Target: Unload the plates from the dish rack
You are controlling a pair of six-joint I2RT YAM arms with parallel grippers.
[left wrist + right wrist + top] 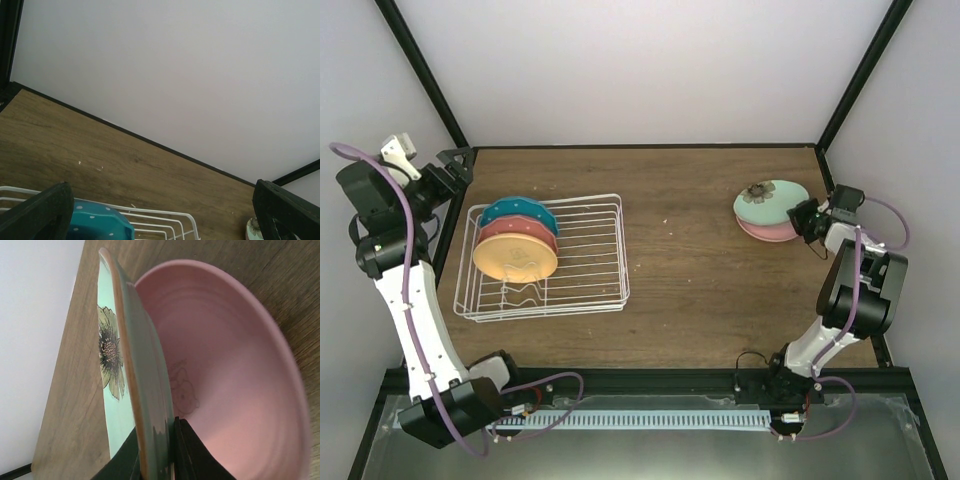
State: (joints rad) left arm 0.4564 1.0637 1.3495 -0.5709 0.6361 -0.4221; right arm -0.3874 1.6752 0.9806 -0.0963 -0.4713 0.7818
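Fingers (192,457) of the right gripper (156,452) were closed to a narrow gap on the rim of the mint green plate (142,380), one pad on each face. The left gripper (457,170) hung above the far left corner of the dish rack (590,250) with its fingers (42,212) spread wide and nothing between them. On the wooden table (680,260) the white wire rack sat toward the left. Three plates leaned in its left part, one against the next: the teal-blue plate (520,212) farthest back, the salmon-red plate (520,232) in the middle and the orange-yellow plate (515,258) nearest. Well apart from them, at the right side of the table, the mint green plate lay over the pink plate (225,370). The wrist view did not show whether it had fully settled there. By that reckoning two of the five were out, the second not yet released, and three were left to fetch. No brand or legible writing showed anywhere. The mint plate bore a dark flower, and the pink one a faint small figure, perhaps a bear, too pale to read.
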